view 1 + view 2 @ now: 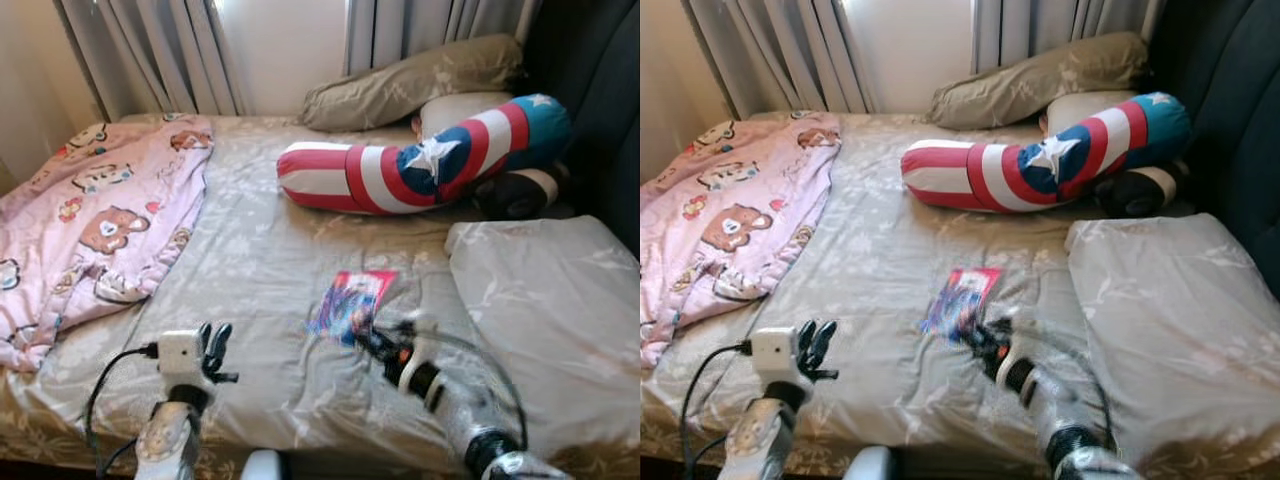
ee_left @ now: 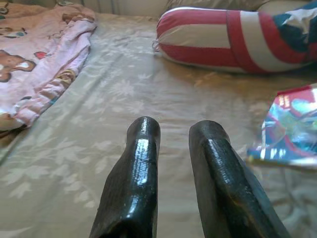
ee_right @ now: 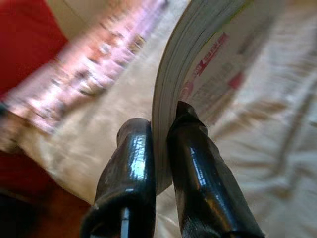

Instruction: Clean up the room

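Right end effector (image 1: 372,343) pinching the comic book (image 1: 352,302) off the bed (image 1: 250,270); left end effector (image 1: 216,346) slightly parted, empty. Next: carrying it somewhere tidy.

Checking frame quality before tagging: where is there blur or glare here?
Left eye view: the right gripper and the book it clamps are motion-smeared, while the bed is sharp. Right wrist view: background heavily streaked, pages fairly crisp. Left wrist view: glossy highlights on the left gripper's fingers, jaws apart.
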Tool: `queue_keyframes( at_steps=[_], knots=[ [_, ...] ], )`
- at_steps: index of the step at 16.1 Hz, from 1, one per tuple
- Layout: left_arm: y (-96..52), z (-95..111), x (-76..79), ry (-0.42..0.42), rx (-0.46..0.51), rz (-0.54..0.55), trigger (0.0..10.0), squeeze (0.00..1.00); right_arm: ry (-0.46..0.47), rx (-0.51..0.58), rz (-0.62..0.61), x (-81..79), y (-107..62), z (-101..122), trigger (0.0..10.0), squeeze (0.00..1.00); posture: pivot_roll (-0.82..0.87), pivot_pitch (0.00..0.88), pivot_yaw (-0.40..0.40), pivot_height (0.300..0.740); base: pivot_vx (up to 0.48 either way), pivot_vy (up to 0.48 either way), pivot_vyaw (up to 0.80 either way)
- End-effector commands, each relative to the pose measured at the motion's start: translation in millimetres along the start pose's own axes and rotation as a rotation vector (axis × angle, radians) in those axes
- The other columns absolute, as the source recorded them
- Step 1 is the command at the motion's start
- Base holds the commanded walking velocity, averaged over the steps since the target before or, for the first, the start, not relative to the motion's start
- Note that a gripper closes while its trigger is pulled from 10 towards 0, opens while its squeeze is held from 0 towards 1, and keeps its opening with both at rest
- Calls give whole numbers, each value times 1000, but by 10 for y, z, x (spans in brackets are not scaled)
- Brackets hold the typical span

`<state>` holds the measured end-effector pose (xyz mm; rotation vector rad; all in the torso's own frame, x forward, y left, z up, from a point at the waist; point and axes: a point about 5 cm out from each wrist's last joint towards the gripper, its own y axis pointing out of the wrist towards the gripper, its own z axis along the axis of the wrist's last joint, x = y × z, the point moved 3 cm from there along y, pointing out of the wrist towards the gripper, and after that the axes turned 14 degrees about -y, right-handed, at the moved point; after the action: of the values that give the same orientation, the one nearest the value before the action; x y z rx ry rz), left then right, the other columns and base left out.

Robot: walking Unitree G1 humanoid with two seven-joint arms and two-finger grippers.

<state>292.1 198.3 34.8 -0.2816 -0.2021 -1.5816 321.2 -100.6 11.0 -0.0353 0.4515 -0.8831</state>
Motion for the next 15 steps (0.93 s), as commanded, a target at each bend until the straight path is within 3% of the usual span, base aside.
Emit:
queue_keyframes(
  at_steps=[1,3,6,10,11,15],
  knots=[
    [1,12,5,15,-11,-14,10000,0,0,48,52,-42,53,150,10000,0,84,0,59,649,0,0,0],
    [18,32,13,27,-18,-28,10000,0,7,-46,84,-17,-54,-37,10000,0,84,0,72,649,0,0,0],
    [10,29,35,41,-34,-51,10000,0,147,-88,138,-40,-214,-272,10000,0,93,0,81,649,0,0,0],
    [-118,4,-15,60,-60,-54,10000,0,-89,-484,-198,285,-600,-870,10000,0,116,0,107,649,0,0,0],
    [-142,-3,-11,59,-65,-55,10000,0,-69,-479,-267,356,-632,-856,10000,0,121,0,110,649,0,0,0],
    [-269,-36,-18,61,-89,-47,10000,0,-173,-513,-411,508,-645,-772,10000,0,133,0,111,649,0,0,0]
  ],
)
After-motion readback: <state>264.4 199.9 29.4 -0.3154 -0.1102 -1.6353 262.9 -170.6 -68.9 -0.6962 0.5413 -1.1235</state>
